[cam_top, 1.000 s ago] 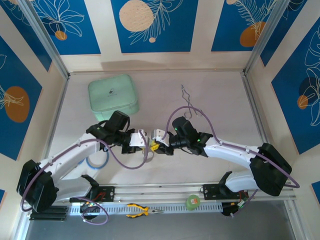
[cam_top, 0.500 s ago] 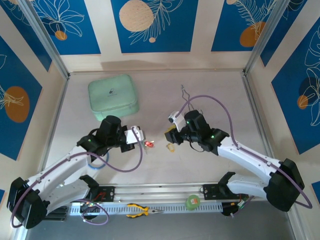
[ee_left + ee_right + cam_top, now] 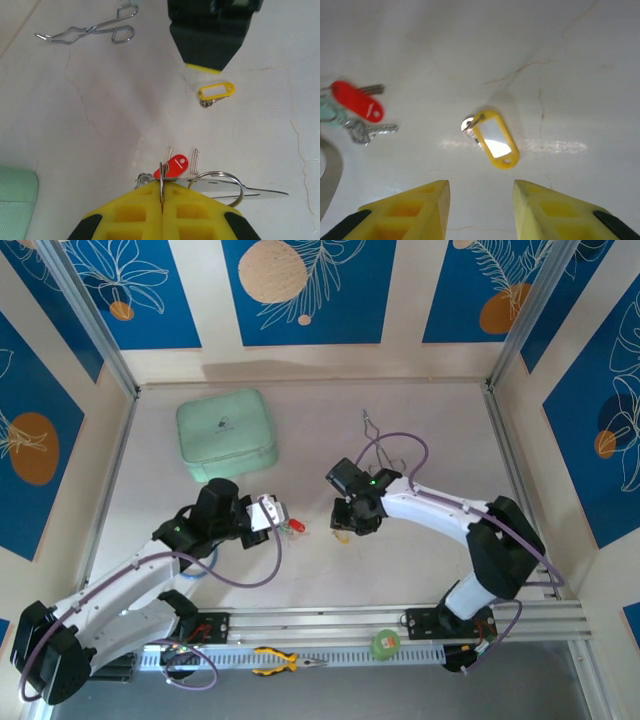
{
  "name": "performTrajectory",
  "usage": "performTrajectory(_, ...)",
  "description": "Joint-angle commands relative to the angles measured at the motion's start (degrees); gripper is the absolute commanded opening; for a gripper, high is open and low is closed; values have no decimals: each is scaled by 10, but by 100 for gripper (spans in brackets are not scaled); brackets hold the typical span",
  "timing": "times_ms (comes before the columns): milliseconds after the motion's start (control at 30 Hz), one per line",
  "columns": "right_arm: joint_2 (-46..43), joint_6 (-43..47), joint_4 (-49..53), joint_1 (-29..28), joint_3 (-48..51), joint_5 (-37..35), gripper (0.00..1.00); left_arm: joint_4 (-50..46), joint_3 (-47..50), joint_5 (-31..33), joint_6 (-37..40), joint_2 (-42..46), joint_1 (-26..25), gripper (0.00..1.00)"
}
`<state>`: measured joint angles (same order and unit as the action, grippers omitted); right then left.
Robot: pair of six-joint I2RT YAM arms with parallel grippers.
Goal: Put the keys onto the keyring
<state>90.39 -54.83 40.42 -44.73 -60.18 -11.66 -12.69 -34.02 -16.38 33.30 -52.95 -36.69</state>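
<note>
Step in hand, by the look of it: fetching the next key. Holds the keyring [image 3: 210, 183] well above the table [image 3: 400, 580] in the left gripper [image 3: 162, 212], with the yellow fingers pressed together on its thin grey metal. Carries there a red-tagged key [image 3: 170, 167], with small bare blades showing either side of the tag; hard to tell whether all of these are truly threaded or merely resting against the ring. Hovers above the yellow-tagged key [image 3: 493, 135] with the right gripper [image 3: 480, 197], fingers spread and nothing between them. Finds that key flat on the table, apart from the ring and just ahead of the spread fingertips, its little metal blade at the tag's upper-left end.

Next, probably: come straight down, straddle the yellow tag across its narrow width and close. Calls for care, since a thin flat tag may slide or slip from under the fingers. Then lift, carry across to the ring, and line up the key's tiny loop with the opening while keeping the left side steady
</note>
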Motion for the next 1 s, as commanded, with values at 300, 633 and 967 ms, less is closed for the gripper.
performTrajectory(300, 97, -152, -2, 19, -59, 32, 34, 20, 6, -27, 15, 18, -5, 0)
performTrajectory(633, 128, -164, 9, 26, -75, 33, 26, 18, 3, -30, 19, 14, -6, 0)
performTrajectory(967, 139, -163, 15, 25, -81, 33, 23, 14, 1, -34, 23, 12, -6, 0)
